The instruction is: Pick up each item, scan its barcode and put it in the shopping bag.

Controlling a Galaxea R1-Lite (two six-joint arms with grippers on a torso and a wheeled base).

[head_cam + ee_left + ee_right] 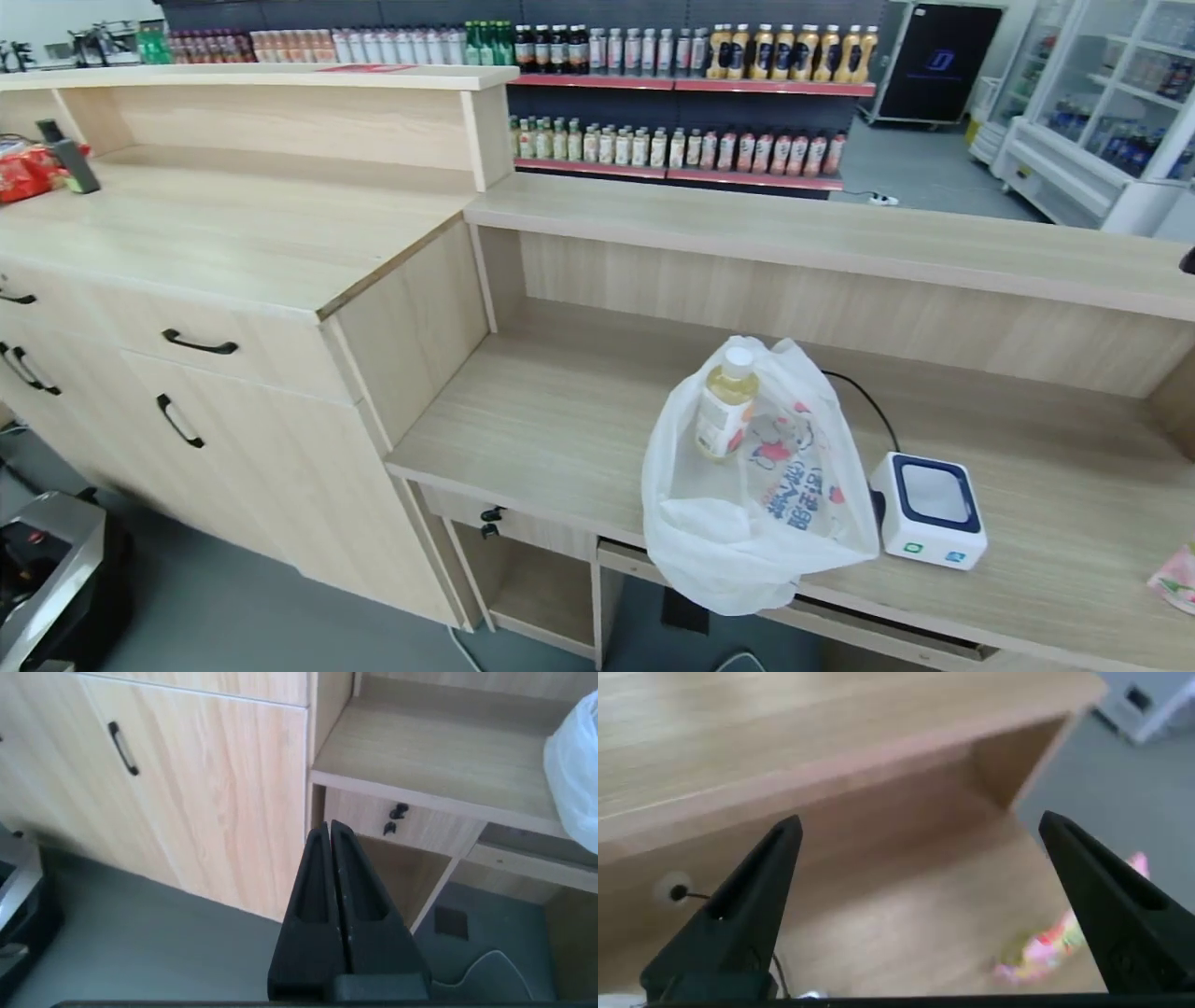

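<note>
White and thin, the shopping bag [747, 504] stands in the lower centre of the head view, on the lower wooden counter [560, 411], its bottom sagging over the front edge. Inside it a bottle [726, 406] of yellowish drink with a white cap leans upright against the bag's back wall. Just beside the bag, to its right in the frame, sits the white scanner [929, 509] with a dark-rimmed window facing up; a black cable [864, 397] runs from behind it toward the back of the counter. At the far right edge lies a pink packet [1178, 579], well apart from the bag.

In its wrist view the left gripper [329, 831] hangs low in front of the furniture, pointing nearly level above the grey floor beside a cupboard door with a black handle [121, 747] – its two dark fingers pressed together, with nothing between them. A bit of the bag shows at that picture's edge.

The right gripper [920, 819] is held over the lower counter with its fingers spread wide apart and empty, aimed at the counter's back wall; the pink packet [1046, 947] lies on the wood near one finger.

In the upper left of the head view, on the higher counter, rest red snack packs [23, 168] and a dark handheld device [67, 154].
</note>
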